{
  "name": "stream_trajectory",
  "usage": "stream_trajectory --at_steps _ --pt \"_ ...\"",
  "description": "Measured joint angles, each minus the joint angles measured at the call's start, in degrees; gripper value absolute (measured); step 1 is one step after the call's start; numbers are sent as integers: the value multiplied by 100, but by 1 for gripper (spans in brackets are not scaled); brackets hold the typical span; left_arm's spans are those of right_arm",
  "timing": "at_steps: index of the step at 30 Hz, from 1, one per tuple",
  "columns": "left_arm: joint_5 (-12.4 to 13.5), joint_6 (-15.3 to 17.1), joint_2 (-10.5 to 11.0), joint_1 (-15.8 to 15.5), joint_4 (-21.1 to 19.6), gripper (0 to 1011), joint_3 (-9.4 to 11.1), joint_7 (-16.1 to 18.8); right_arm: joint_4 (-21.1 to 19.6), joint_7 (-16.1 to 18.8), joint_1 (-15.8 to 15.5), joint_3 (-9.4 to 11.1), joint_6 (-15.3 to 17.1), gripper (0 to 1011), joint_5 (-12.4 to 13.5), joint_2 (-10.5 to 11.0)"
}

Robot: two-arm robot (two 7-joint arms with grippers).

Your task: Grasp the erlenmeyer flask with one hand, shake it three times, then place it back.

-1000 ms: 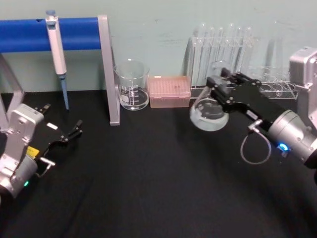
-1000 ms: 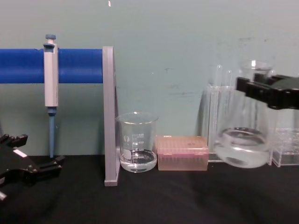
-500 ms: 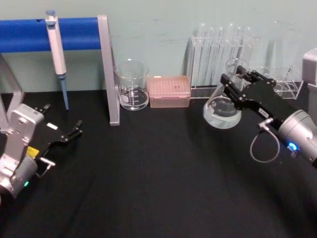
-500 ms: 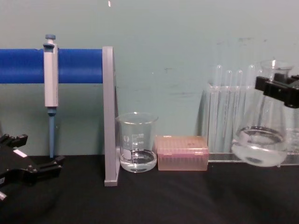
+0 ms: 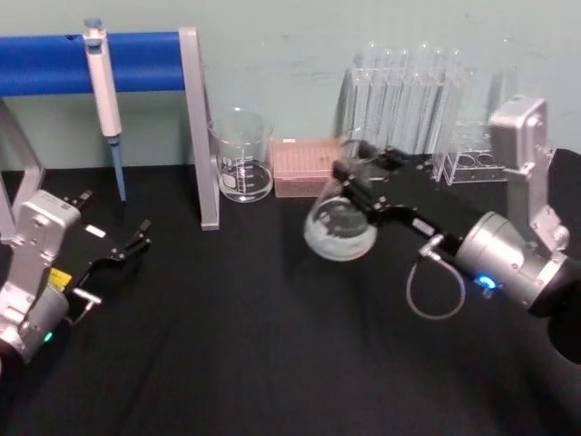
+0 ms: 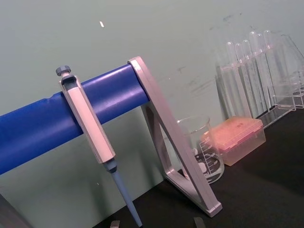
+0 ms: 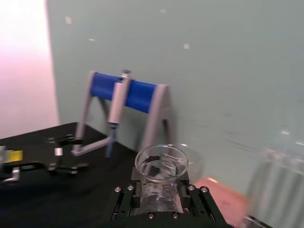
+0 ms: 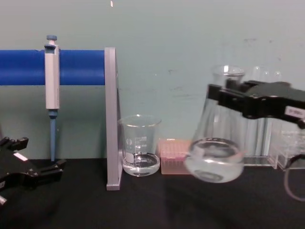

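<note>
The right gripper (image 5: 357, 178) is clenching its fingers around the neck of the erlenmeyer flask (image 5: 339, 227), holding it tilted and clear of the black surface (image 5: 272, 354). This is apparently mid-shake, with the liquid pooling in the wide base. The flask is hanging just in front of the pink tip box (image 5: 304, 168), with the beaker (image 5: 241, 156) near and the test tube rack (image 5: 408, 91) behind, all breakables to steer clear of. The left gripper (image 5: 118, 247) is sitting parked near the pipette stand (image 5: 195, 127), fingers spread and empty.
</note>
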Motion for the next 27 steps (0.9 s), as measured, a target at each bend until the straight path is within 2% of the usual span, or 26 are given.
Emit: stream_trajectory --at_steps 7,11,27 --pt "0 0 0 0 0 1001 0 0 15 240 138 -291 -18 449 66 18" --pt "0 0 0 0 0 1001 0 0 37 321 192 -389 -50 449 94 65" --pt "0 0 0 0 0 1001 0 0 284 672 384 -597 -173 449 298 306"
